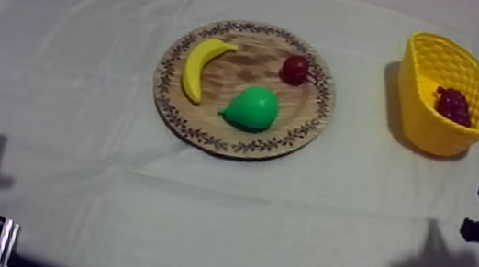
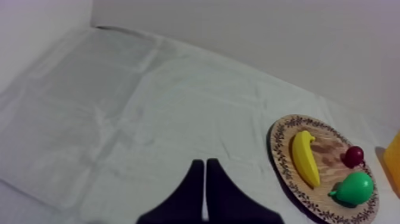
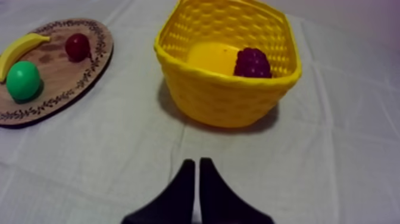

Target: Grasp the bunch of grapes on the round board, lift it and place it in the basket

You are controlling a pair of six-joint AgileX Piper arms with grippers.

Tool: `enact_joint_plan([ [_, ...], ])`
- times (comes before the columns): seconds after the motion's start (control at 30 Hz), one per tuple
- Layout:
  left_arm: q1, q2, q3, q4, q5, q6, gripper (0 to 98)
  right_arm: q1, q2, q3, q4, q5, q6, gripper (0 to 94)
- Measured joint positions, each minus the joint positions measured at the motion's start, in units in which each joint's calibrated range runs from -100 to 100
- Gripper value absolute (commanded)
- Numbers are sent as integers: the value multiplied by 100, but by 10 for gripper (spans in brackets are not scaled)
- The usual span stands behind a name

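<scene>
Grapes (image 1: 453,105): inside basket (image 1: 416,105), far right. Board (image 1: 206,135): banana (image 1: 197,65), pear (image 1: 253,108), small red fruit (image 1: 295,69). Left gripper (image 2: 205,164), right gripper (image 3: 195,162): jaws closed, empty. Risk: a nudged basket tips, spilling grapes.

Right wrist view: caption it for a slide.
Grapes lie in the yellow basket; right gripper shut on nothing before it.

It looked like a robotics lab bench: a tabletop (image 1: 104,187) draped in grey-white cloth (image 1: 81,44), a bare pale wall (image 2: 268,36) behind it, and a toy banana (image 1: 199,65) on a wooden board (image 1: 250,65).
</scene>
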Motion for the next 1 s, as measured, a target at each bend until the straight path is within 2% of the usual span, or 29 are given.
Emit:
enact_joint_plan([
  [0.37,0,0,0,0,0,0,1,37,-90,88,-60,-132,36,3],
  [0.67,0,0,0,0,0,3,1,90,-90,329,-202,-977,293,2],
  [0.87,0,0,0,0,0,3,1,97,-90,348,-217,-990,120,2],
  [1.0,0,0,0,0,0,3,1,100,-90,354,-217,-1036,260,2],
])
